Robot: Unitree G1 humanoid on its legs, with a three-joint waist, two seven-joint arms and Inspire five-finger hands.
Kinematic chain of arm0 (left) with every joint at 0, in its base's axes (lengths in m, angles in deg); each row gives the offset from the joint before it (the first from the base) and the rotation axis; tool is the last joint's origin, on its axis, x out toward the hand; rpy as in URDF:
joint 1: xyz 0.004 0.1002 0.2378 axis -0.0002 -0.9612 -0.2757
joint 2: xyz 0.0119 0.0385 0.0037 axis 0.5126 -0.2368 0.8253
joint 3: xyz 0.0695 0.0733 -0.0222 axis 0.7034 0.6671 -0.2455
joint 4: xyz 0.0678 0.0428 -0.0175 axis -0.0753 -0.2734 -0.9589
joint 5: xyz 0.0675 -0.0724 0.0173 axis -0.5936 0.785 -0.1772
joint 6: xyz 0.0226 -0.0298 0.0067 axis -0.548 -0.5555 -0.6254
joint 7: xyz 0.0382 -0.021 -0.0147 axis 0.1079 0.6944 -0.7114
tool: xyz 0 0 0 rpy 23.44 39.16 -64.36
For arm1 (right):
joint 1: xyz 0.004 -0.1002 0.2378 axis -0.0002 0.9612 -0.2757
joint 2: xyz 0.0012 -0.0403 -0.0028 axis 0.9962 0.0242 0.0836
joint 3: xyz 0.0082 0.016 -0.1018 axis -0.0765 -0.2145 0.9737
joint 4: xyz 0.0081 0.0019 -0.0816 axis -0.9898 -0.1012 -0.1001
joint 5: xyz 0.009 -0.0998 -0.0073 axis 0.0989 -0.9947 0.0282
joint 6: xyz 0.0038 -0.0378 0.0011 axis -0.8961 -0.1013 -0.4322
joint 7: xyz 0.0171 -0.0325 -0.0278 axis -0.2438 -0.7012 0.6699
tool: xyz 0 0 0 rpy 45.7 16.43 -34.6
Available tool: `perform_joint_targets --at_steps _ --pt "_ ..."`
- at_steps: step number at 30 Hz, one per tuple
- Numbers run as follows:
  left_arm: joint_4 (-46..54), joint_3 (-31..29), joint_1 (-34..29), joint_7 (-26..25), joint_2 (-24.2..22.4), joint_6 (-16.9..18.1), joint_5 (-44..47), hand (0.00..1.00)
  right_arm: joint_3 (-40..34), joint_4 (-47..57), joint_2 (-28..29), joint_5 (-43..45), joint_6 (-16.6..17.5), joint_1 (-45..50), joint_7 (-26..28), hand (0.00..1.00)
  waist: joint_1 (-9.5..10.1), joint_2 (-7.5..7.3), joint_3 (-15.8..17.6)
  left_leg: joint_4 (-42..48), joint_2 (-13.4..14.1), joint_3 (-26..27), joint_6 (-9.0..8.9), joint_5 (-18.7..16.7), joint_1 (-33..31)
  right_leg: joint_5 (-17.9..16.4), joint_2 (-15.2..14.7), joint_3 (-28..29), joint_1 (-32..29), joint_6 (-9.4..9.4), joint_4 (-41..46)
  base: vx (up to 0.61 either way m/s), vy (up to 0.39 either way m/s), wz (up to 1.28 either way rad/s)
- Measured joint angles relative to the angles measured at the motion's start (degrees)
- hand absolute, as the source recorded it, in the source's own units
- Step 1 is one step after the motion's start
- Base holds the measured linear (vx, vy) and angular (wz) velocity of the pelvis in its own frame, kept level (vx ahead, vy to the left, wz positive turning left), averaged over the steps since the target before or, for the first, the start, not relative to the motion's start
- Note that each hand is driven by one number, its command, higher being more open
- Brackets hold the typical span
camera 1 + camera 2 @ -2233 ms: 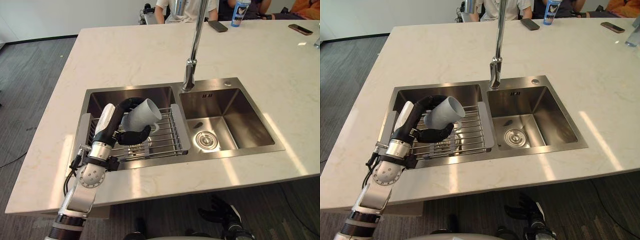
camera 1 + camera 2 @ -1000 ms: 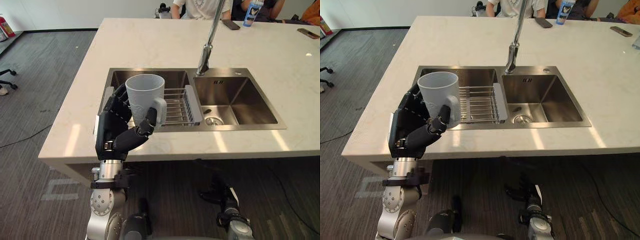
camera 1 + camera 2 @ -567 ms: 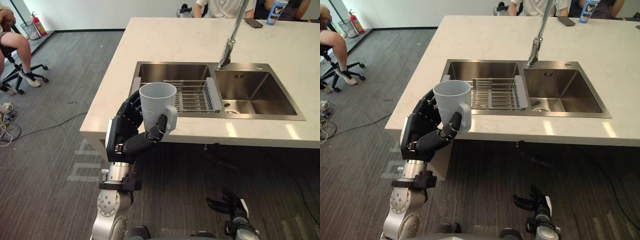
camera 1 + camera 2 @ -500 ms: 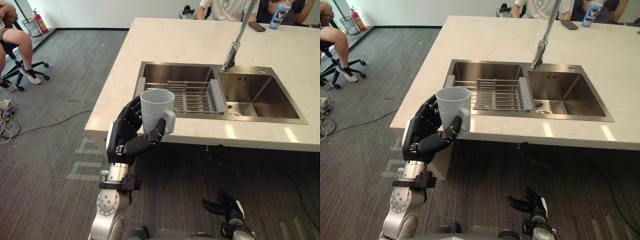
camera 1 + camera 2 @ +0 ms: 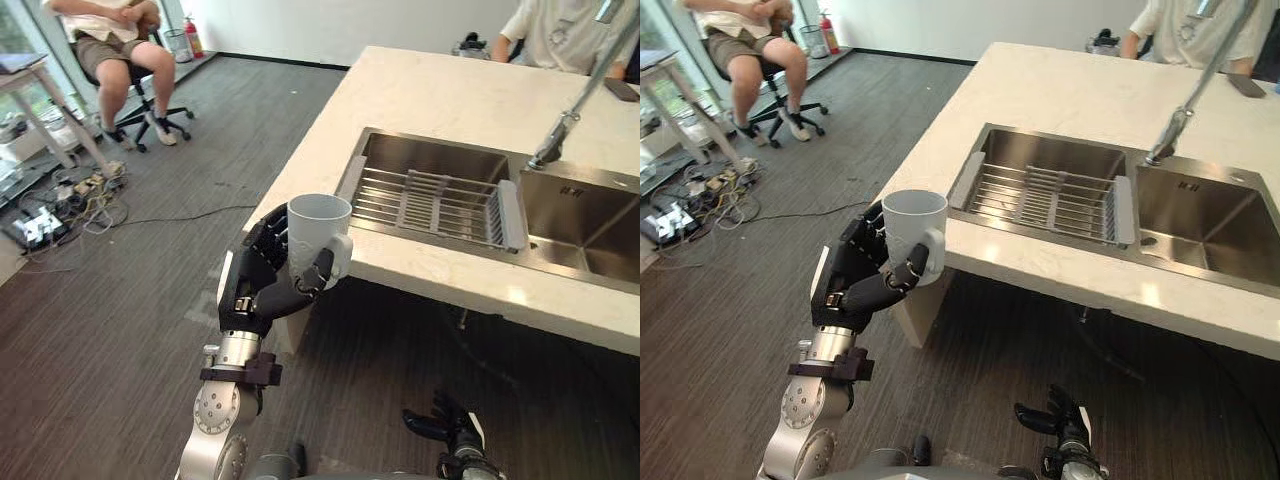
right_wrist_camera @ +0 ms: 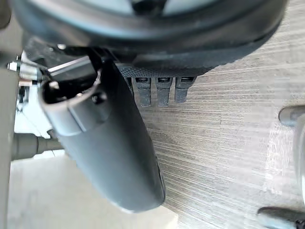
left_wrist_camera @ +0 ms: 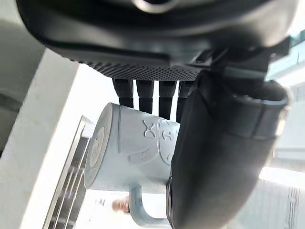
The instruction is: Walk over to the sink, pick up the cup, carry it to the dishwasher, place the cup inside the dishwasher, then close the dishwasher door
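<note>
The pale grey handled cup (image 5: 315, 225) is standing upright at centre-left of the frame, above the dark floor (image 5: 90, 330), just off the pale marble tabletop's (image 5: 430, 95) corner. The dark left hand (image 5: 255, 290) is gripping it, fingers (image 7: 144, 93) curling round its body, thumb pressing by the handle. The dark right hand (image 5: 1055, 420) is hanging at lower right, fingers relaxed and spread.
</note>
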Motion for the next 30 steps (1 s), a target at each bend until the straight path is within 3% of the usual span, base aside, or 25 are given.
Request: perform_joint_targets --at_steps 1,2,3,4,6,9,10,12,13,14,16,20,23,24,25,26,28,30 --pt "0.4 -0.8 0.0 0.0 -0.8 0.0 0.0 0.30 0.0 -0.2 -0.1 0.0 0.0 -0.4 -0.2 0.90 0.09 -0.23 0.2 0.5 2.4 6.4 1.71 -1.2 -1.0 0.2 0.4 -2.1 0.3 0.19 -0.5 -0.09 -0.053 0.88" --pt "0.5 -1.3 0.0 -0.1 -1.2 0.0 0.1 0.30 0.0 -0.1 -0.1 0.0 0.0 -0.4 -0.3 0.90 0.16 -0.30 0.2 1.8 4.5 11.2 2.33 -2.0 -1.4 0.2 0.5 -3.0 0.8 0.20 -0.8 -0.02 -0.070 0.91" --pt "0.6 -1.9 0.0 -0.5 -1.7 0.0 0.3 0.30 -0.1 0.0 -0.5 0.0 0.0 -0.4 -0.7 0.90 -0.26 -0.42 0.6 5.4 9.0 21.2 3.77 -3.1 -1.7 0.2 0.8 -5.6 2.2 0.21 -1.3 0.04 -0.054 1.04" --pt "0.6 -2.0 0.0 -0.7 -1.9 0.1 0.5 0.30 -0.1 0.2 -1.4 -0.1 0.0 -0.4 -1.4 0.90 -0.73 -0.01 1.0 8.8 12.0 29.3 3.83 -4.6 -1.8 0.2 0.9 -8.2 3.6 0.23 -1.7 0.05 -0.008 1.08" --pt "1.3 -2.8 -0.6 -0.8 -2.3 0.1 1.3 0.30 -0.2 0.4 -2.5 -0.2 0.0 -1.6 -2.5 0.90 -0.29 0.89 1.1 10.1 12.0 31.6 3.55 -5.7 -2.3 -0.3 0.3 -9.5 3.8 0.01 -1.0 0.03 0.128 0.66" --pt "3.2 -5.0 -3.1 -1.2 -3.0 0.2 2.8 0.30 -0.7 1.7 -2.6 -0.6 0.0 -3.8 -2.8 0.90 -0.60 0.05 2.4 10.2 8.4 30.1 4.46 -8.2 -2.3 -2.6 -4.0 -11.2 2.7 -0.96 6.7 0.04 0.208 0.63" --pt "3.3 -4.9 -3.8 -1.1 -3.3 0.2 3.2 0.30 -0.9 1.8 -2.6 -0.6 0.0 -4.3 -2.9 0.90 -1.24 0.08 2.6 10.5 6.2 27.4 5.69 -9.0 -1.9 -1.8 -7.5 -10.4 -0.3 -1.85 17.7 0.07 0.172 0.98" --pt "3.5 -4.5 -4.3 -1.1 -3.1 0.2 3.3 0.30 -0.9 1.7 -2.3 -0.7 -0.1 -4.4 -2.8 0.90 -1.43 0.10 2.9 10.9 4.1 23.8 6.99 -10.2 -1.1 1.9 -9.2 -3.9 -5.7 -4.38 30.2 0.15 0.201 1.12" --pt "3.5 -4.5 -4.3 -1.1 -2.5 0.3 3.3 0.30 -0.7 1.7 -1.9 -0.7 0.0 -4.4 -2.5 0.90 -1.52 0.34 3.0 10.9 3.4 21.5 7.33 -10.5 -0.8 0.4 -8.1 -0.7 -7.5 -3.58 32.9 0.22 0.193 1.36" --pt "3.6 -4.3 -4.3 -1.1 -2.3 0.3 3.3 0.30 0.1 1.7 -1.7 -0.7 0.0 -4.3 -2.4 0.90 -1.73 0.64 3.2 10.6 2.5 18.5 7.51 -10.6 -0.4 -2.4 -5.9 2.1 -9.1 -3.45 33.0 0.15 0.089 1.18" --pt "3.6 -3.3 -4.3 -1.1 -2.3 0.6 3.6 0.30 0.6 2.2 -0.9 -0.8 -0.1 -4.1 -2.0 0.90 -1.27 0.67 3.2 10.4 1.2 14.9 7.05 -10.6 0.3 -4.7 -3.1 6.2 -11.4 -3.19 29.0 0.23 0.104 1.19" --pt "5.3 0.1 -4.2 -1.0 -2.2 0.7 4.5 0.30 0.7 11.5 1.9 -0.8 -0.1 0.2 -1.9 0.90 -0.97 0.28 3.0 11.4 -1.4 6.9 6.13 -11.5 2.7 -5.1 2.2 18.8 -14.3 -1.22 18.1 0.22 0.002 1.17" --pt "7.8 0.7 -4.3 -1.0 -2.1 1.1 4.5 0.30 1.7 15.3 2.7 -0.8 -0.1 1.4 -1.9 0.90 0.42 -1.69 1.8 13.1 -1.7 5.7 4.07 -12.9 3.0 -2.5 1.5 16.6 -13.7 -0.97 13.6 0.21 -0.145 0.92" --pt "8.8 0.6 -4.4 -1.1 -2.1 1.6 4.5 0.30 2.5 16.3 2.9 -0.8 -0.1 1.4 -1.9 0.90 0.80 -2.94 1.0 13.9 -1.7 5.3 3.02 -13.6 2.5 0.6 1.4 15.3 -12.9 -1.55 11.0 0.17 -0.250 0.74" --pt "9.1 0.6 -4.3 -1.1 -2.3 1.9 4.5 0.30 2.7 17.0 3.0 -0.8 -0.1 1.4 -1.9 0.90 1.03 -3.41 0.6 14.5 -1.5 5.1 2.72 -14.2 2.2 1.3 1.4 14.6 -12.3 -0.59 9.6 0.12 -0.228 0.61" --pt "9.1 0.6 -4.5 -1.1 -3.0 2.3 4.5 0.30 2.8 17.2 2.9 -0.8 -0.1 1.2 -1.9 0.90 1.61 -2.89 0.4 15.5 -0.4 4.2 2.08 -15.0 2.1 1.1 2.5 13.4 -10.9 0.38 8.2 0.13 -0.286 0.40" --pt "9.1 0.4 -5.8 -1.0 -4.0 2.6 4.5 0.30 3.5 17.3 2.7 -0.8 -0.1 0.7 -1.6 0.90 3.25 -1.78 -0.9 15.6 2.8 2.6 0.86 -15.9 1.8 2.4 5.5 11.2 -8.6 -1.57 4.0 0.11 -0.255 0.23" --pt "9.1 -0.6 -7.1 -1.0 -4.7 2.7 4.5 0.30 5.1 16.7 2.9 -0.9 0.0 1.3 -1.4 0.90 3.55 -1.87 -1.4 14.4 3.8 2.2 0.37 -15.6 2.2 3.1 6.7 10.6 -7.5 -2.41 2.1 0.10 -0.195 0.06"
